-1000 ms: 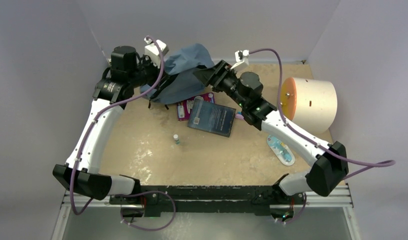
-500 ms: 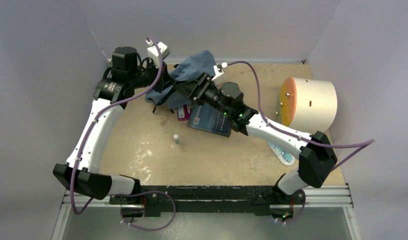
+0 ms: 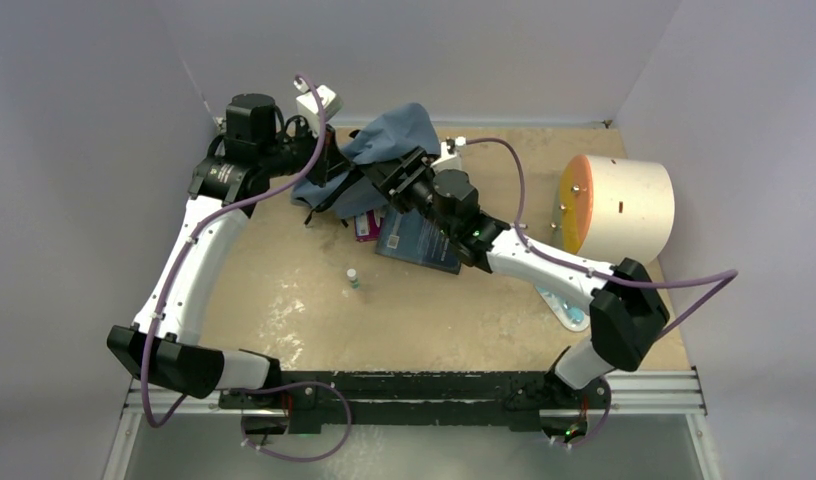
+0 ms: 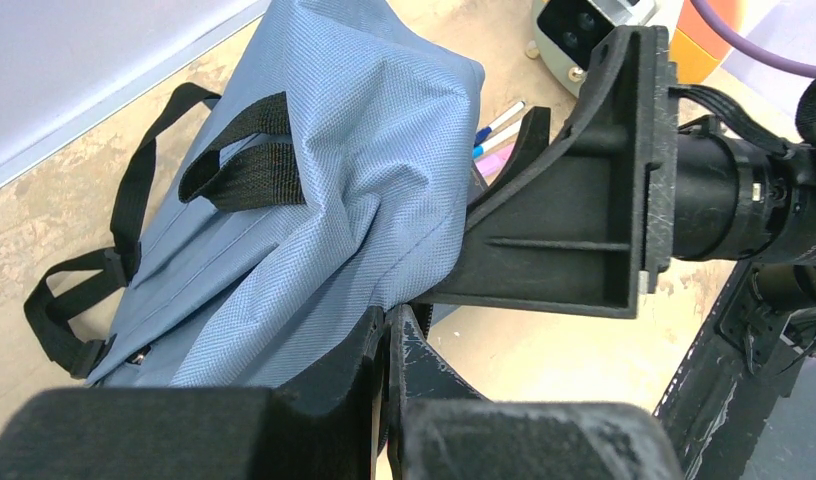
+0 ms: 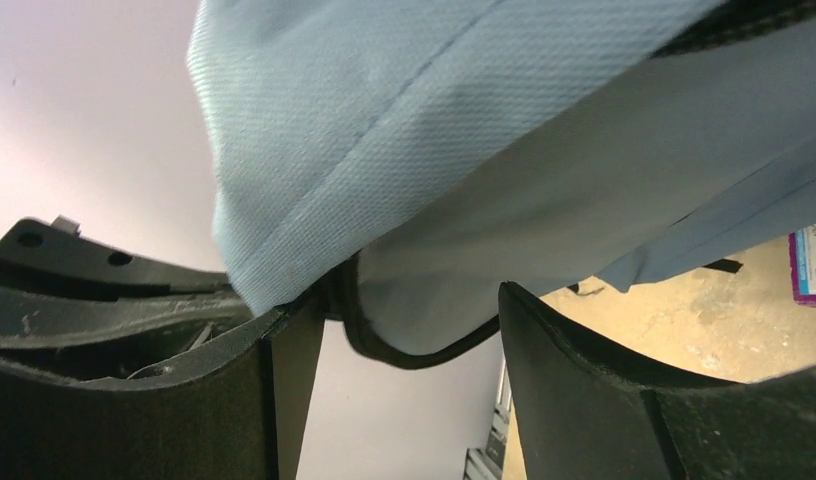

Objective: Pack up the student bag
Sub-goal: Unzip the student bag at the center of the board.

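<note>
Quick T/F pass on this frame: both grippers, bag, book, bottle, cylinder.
1. The left gripper is shut on the student bag. True.
2. The right gripper is clamped shut. False: its jaws stand apart, with an edge of the bag hanging between them.
3. The dark blue book is inside the bag. False: it lies on the table beside the bag, partly under the right arm.
4. The small bottle sits alone on the table, apart from the bag and the book. True.
5. The white cylinder has its orange face turned to the right wall. False: the orange face points left, toward the book.
</note>
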